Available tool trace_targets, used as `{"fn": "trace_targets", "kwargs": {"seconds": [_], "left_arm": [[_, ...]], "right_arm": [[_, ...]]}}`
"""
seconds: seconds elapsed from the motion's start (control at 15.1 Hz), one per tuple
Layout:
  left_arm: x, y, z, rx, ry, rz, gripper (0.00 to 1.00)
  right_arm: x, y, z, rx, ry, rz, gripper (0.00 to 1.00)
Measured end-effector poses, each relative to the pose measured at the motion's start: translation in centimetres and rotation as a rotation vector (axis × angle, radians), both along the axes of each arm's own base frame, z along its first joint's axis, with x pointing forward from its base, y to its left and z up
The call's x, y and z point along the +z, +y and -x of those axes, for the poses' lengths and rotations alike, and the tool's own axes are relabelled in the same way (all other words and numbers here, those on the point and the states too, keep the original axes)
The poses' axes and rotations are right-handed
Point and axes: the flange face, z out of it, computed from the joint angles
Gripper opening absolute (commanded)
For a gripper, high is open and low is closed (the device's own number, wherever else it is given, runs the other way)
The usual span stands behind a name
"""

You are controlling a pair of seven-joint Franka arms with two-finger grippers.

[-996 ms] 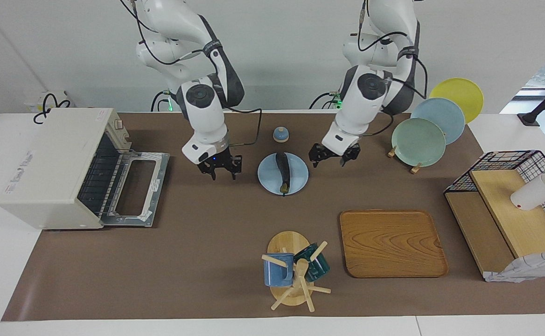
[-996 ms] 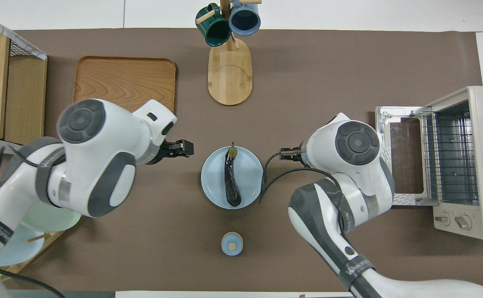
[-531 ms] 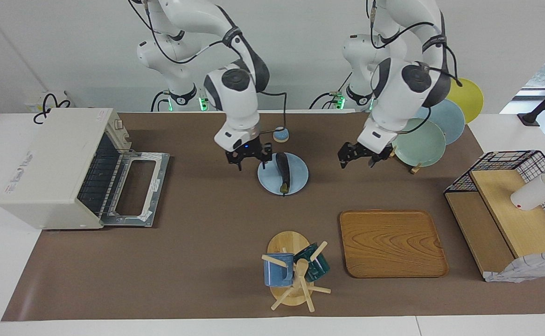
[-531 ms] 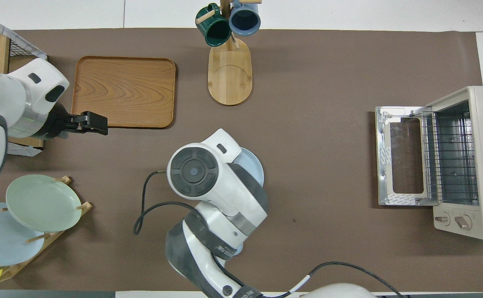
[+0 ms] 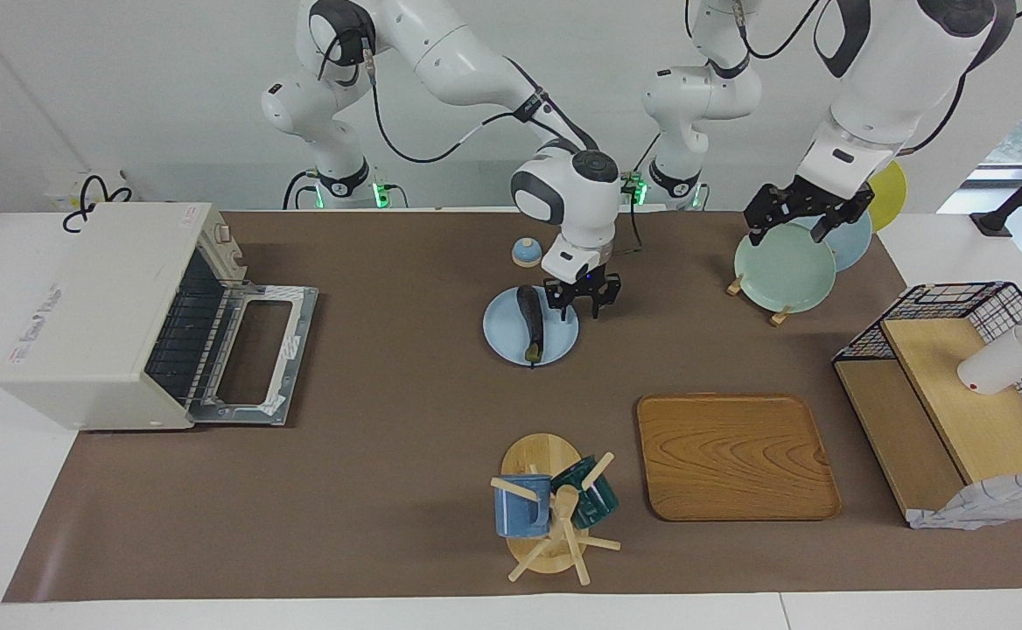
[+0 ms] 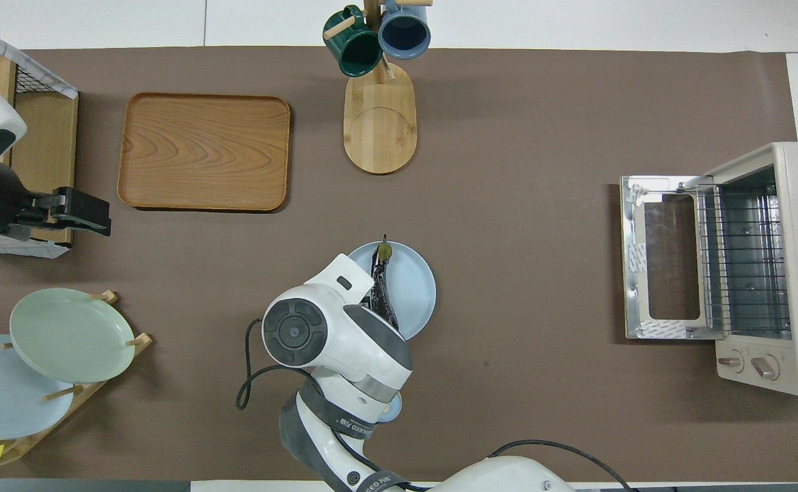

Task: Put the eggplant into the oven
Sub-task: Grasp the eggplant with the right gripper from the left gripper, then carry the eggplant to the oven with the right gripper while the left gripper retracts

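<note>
Right gripper (image 5: 583, 304) low over blue plate (image 5: 558, 342), just beside eggplant (image 5: 529, 323); contact and finger state unreadable.
Hidden under own arm in overhead view, along with half the eggplant. Left gripper (image 5: 807, 215) spread open, raised beside plate rack (image 5: 773, 313), arm cropped. Oven (image 5: 100, 308) door down at right arm's desk end.

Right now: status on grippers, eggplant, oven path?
Right gripper low over the plate, beside the eggplant, no grip yet. Left gripper open, raised beside the plate rack. Oven door down, nothing between.
</note>
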Motion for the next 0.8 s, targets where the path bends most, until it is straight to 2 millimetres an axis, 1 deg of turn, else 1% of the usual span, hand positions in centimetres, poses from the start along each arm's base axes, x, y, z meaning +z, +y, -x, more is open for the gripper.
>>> {"fn": "trace_targets", "kwargs": {"seconds": [0.07,0.13,0.2,0.33,0.46,0.6,0.8], "left_arm": [[0.6,0.3,0.2,0.003,0.010,-0.005,1.00],[0.8,0.5,0.4,0.004,0.017,-0.005,1.00],[0.7,0.6,0.4,0.002,0.023,-0.006,1.00],[0.1,0.6,0.4,-0.007,0.028,-0.004,1.00],[-0.6,0.5,0.0,-0.012,0.015,0.006,1.00],[-0.9,0.2,-0.2,-0.012,-0.003,0.033,1.00],[-0.9,0.0,-0.5,-0.013,-0.022,0.046,1.00]], "right_arm": [[-0.4,-0.3,0.4,0.006,-0.002,0.001,0.17],[-0.8,-0.6,0.9,0.012,-0.002,0.003,0.00],[-1.0,-0.7,1.3,0.017,0.000,0.008,0.00],[-0.8,-0.9,1.6,0.030,-0.006,0.021,0.00],[0.0,-1.4,1.4,0.085,-0.031,0.092,0.00],[1.4,-2.1,0.7,0.155,-0.030,0.190,0.00],[3.9,-3.7,-1.2,0.208,-0.025,0.316,0.00]]}}
